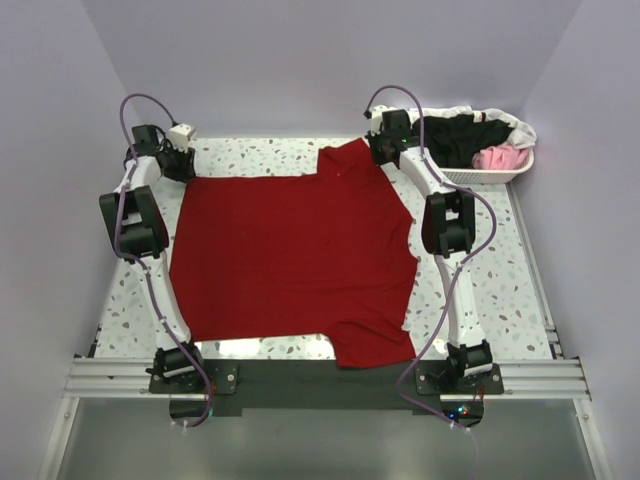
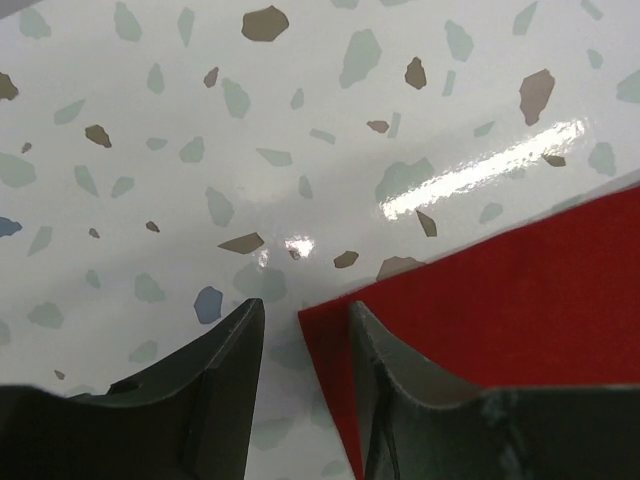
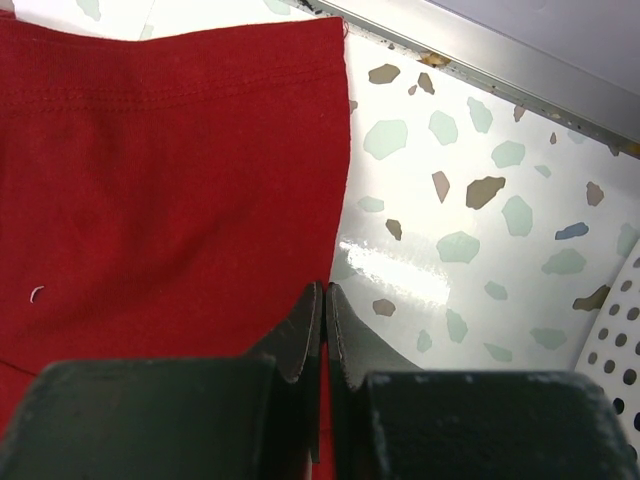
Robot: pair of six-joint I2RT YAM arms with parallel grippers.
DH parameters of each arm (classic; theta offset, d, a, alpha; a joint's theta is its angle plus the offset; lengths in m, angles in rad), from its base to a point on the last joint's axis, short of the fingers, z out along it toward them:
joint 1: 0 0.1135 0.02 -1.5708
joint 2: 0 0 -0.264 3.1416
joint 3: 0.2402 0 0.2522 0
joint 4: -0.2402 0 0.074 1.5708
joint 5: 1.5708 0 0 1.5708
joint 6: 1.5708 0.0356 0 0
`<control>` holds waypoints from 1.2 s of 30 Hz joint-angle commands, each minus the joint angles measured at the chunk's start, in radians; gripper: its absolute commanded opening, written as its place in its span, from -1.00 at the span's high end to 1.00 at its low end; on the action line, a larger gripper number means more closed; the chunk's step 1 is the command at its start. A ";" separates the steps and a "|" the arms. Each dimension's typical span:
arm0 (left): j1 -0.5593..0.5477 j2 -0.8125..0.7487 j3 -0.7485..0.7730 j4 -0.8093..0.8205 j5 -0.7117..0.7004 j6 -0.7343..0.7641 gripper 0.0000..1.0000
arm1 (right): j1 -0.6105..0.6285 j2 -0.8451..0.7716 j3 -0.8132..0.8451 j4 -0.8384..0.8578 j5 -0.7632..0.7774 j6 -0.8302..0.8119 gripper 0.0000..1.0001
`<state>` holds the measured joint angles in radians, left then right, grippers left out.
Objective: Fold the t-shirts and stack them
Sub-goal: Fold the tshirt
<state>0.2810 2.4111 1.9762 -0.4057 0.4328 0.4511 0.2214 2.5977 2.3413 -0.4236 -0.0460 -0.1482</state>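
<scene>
Top view: the large plain dark red short-sleeved t-shirt lies spread flat across the middle of the white speckled terrazzo table. Its straight hem faces the left arm's side. One sleeve points to the far edge and the other reaches the near edge.

Left gripper: we find it at the shirt's far-left hem corner. In the left wrist view its fingers stand spread over the table. The left gripper has nothing pinched. The corner of the red cloth lies flat just below the gap, mostly under the right-hand finger.

Right gripper: it sits at the far sleeve, beside the basket. In the right wrist view the right gripper has its fingers pressed together, tips down at the side edge of the red sleeve. The cloth edge meets the bare table there. We cannot tell whether any cloth is caught between the pads.

The white slotted plastic basket stands in the far-right corner of the table. It holds a black garment, a pink garment and a white garment bunched together. Its perforated wall shows at the right border of the right wrist view.
</scene>
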 commanded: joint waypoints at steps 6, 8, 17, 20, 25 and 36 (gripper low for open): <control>0.001 0.059 0.061 -0.033 -0.034 -0.003 0.17 | -0.008 -0.064 0.023 0.062 0.000 -0.019 1.00; 0.000 0.063 0.062 -0.039 -0.037 0.001 0.25 | -0.008 -0.060 0.024 0.066 0.001 -0.021 1.00; 0.001 0.056 0.072 -0.033 0.056 -0.005 1.00 | -0.007 -0.051 0.048 0.069 0.005 -0.028 1.00; 0.003 0.022 0.056 -0.004 0.081 -0.017 1.00 | -0.008 -0.057 0.073 0.066 0.005 -0.031 1.00; 0.021 -0.090 -0.028 0.122 0.121 -0.040 1.00 | -0.008 -0.122 0.049 0.078 -0.015 -0.040 1.00; 0.070 -0.243 -0.166 0.191 0.239 -0.031 1.00 | -0.011 -0.237 -0.060 0.042 -0.032 -0.067 1.00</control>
<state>0.3279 2.2536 1.8404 -0.2871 0.6044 0.4255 0.2211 2.4718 2.3089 -0.4038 -0.0704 -0.1921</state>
